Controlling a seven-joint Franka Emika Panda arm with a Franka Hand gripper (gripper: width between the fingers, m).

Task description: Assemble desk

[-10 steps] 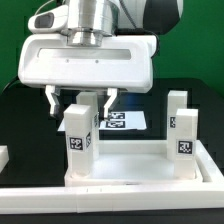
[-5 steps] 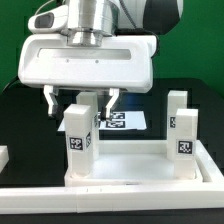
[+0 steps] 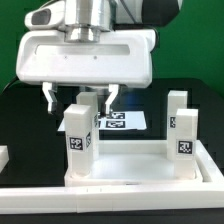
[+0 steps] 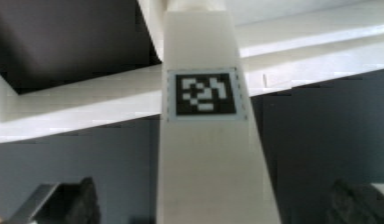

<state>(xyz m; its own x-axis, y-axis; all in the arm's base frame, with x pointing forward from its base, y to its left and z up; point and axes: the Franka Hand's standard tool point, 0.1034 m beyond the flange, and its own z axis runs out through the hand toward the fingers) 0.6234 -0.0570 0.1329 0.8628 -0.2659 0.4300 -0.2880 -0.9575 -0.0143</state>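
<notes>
We see a big white boxy hand block (image 3: 88, 58) in the upper middle of the frame, with round corners. Above it sits a shiny grey metal ring (image 3: 84, 17). Beside that are white and black arm shells. The gripper (image 3: 79, 99) has two white fingers (image 3: 50, 98) with dark tips.

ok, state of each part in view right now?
tool: open, fingers either side of the top of a leg, not gripping it
leg under the tool: upright in the tabletop's corner
other three legs: upright in the other corners
tabletop: flat on the table, four legs standing in it
marker board: flat behind the tabletop
</notes>
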